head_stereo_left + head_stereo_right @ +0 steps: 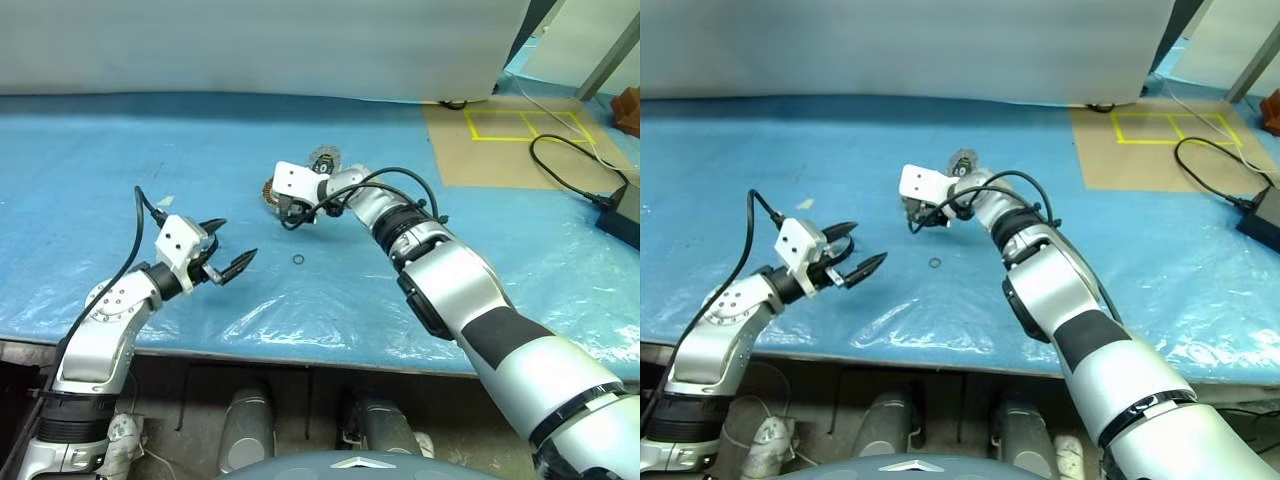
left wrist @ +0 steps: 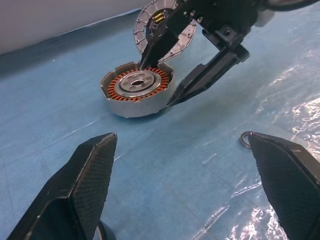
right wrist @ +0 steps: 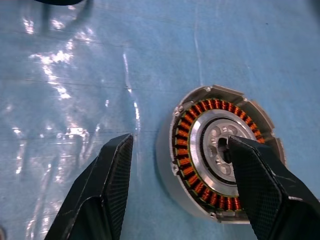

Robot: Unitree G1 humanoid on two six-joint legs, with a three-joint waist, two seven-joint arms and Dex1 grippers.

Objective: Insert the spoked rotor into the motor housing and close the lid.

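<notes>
The motor housing [image 2: 137, 90], a silver puck with copper windings around a central hub, lies on the blue sheet. The lid [image 2: 165, 30], a ribbed disc with a dark centre and green-yellow bits, stands tilted on edge just behind it. My right gripper [image 3: 180, 140] is open and straddles the housing's wall: one finger [image 3: 260, 185] hangs over the hub, the other [image 3: 100, 190] stays outside the wall. My left gripper [image 1: 237, 240] is open and empty, hovering nearer the table's front, left of the housing [image 1: 270, 190]. I cannot make out the spoked rotor.
A tiny black O-ring [image 1: 298, 260] lies on the crinkled blue sheet [image 1: 150, 150] between the two grippers. At the back right lies brown cardboard with yellow tape [image 1: 510, 140], and a black cable and box [image 1: 620, 210] sit at the right edge.
</notes>
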